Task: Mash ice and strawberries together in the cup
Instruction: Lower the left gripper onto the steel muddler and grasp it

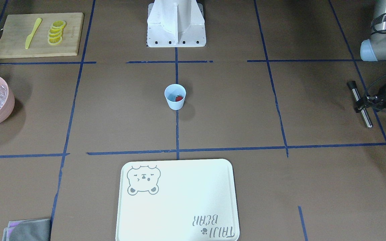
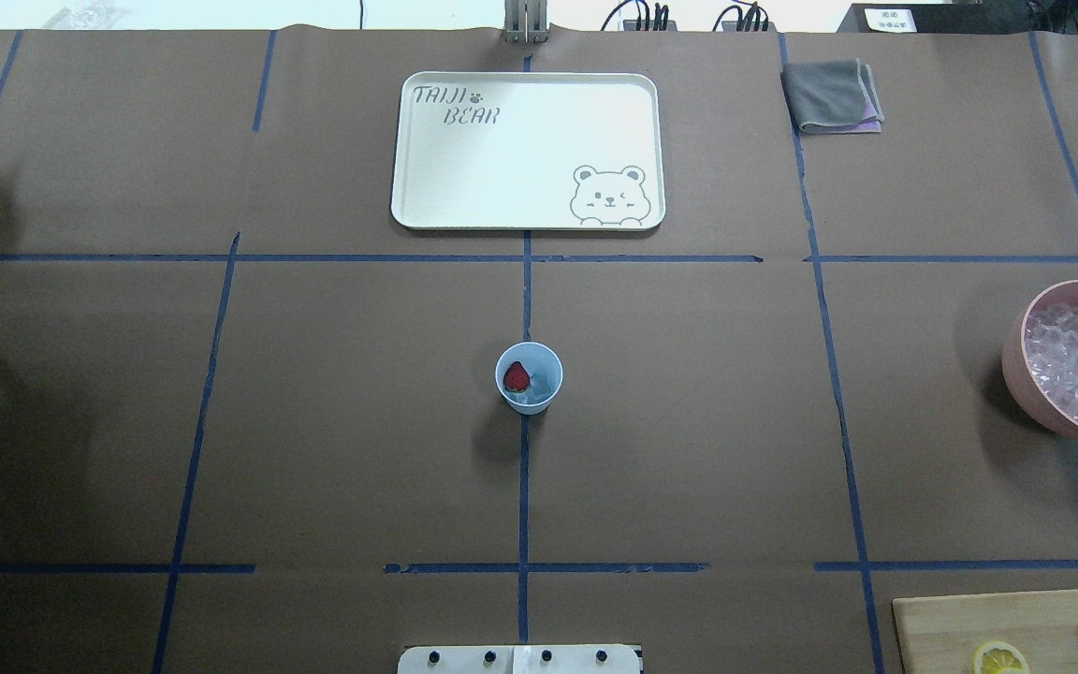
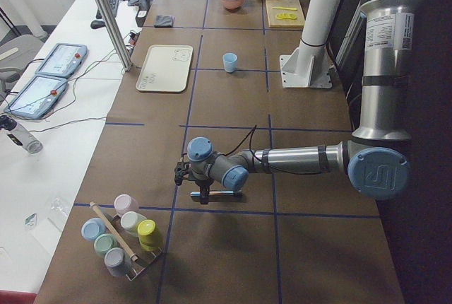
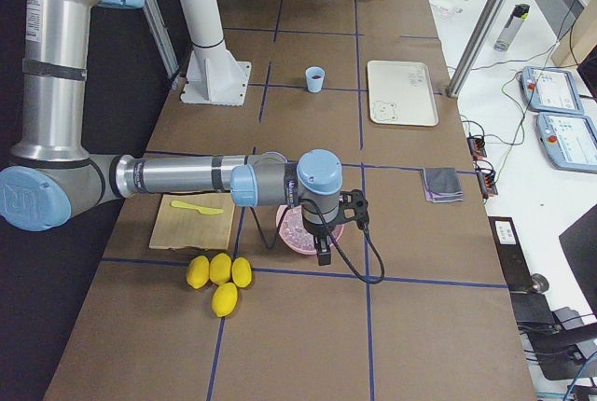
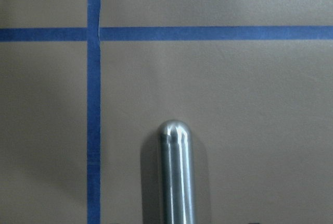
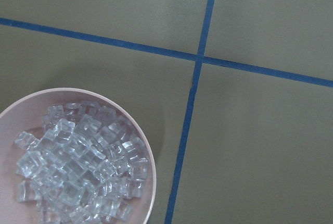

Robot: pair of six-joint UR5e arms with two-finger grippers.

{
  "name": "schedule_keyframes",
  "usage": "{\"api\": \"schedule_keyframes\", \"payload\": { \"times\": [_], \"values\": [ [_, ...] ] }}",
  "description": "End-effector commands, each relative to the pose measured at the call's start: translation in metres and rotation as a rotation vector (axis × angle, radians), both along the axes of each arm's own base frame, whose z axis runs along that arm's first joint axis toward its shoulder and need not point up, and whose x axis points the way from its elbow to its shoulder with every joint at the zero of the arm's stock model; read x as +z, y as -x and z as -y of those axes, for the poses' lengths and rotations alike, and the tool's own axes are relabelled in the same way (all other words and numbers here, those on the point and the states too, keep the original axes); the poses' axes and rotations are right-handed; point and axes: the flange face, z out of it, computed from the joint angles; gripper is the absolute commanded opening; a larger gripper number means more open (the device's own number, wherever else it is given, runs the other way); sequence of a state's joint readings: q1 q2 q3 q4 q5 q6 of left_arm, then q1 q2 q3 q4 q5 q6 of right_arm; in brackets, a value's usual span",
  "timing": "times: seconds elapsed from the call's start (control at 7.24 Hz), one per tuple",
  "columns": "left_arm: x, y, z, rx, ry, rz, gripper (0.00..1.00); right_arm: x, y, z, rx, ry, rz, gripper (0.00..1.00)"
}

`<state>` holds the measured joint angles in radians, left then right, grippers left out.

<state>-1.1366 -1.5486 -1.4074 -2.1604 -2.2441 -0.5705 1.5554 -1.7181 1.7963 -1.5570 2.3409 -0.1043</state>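
Low, the left tool clamps a steel rod level; right tool's state: cannot tell.

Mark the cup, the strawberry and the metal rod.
cup (image 1: 175,104): exterior front-facing view, on its light blue outer wall.
strawberry (image 2: 517,376): overhead exterior view, on the red berry's middle.
metal rod (image 5: 177,177): left wrist-mounted view, on its shaft below the rounded tip.

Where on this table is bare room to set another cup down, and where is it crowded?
Free: the squares either side of the cup, between the tray and the robot's base. The tray is bare. Crowded: the robot's right side, with the pink bowl, cutting board and grey cloth; the left gripper holds a metal rod at the left edge.
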Motion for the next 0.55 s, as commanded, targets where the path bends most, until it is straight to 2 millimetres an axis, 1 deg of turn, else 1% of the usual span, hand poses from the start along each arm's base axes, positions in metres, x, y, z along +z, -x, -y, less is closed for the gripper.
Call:
{"api": "schedule_keyframes", "payload": {
  "times": [0.0, 0.14, 0.28, 0.41],
  "values": [
    [-0.002, -0.0069, 0.0007, 0.014, -0.005, 0.0, 0.8, 0.0001, -0.0001, 0.0, -0.001, -0.001, -0.002, 0.99],
    [-0.0007, -0.0094, -0.0009, 0.019, -0.005, 0.001, 0.78, 0.0001, -0.0008, -0.0001, 0.001, -0.001, -0.002, 0.99],
    [0.0004, -0.01, -0.0014, 0.02, 0.0, 0.003, 0.69, 0.0001, -0.0001, 0.0, -0.001, -0.001, -0.002, 0.99],
    [0.0031, -0.01, -0.0012, 0.019, 0.001, 0.005, 0.55, 0.0001, -0.0001, 0.0, 0.0, 0.0, -0.002, 0.99]
  ]
}}
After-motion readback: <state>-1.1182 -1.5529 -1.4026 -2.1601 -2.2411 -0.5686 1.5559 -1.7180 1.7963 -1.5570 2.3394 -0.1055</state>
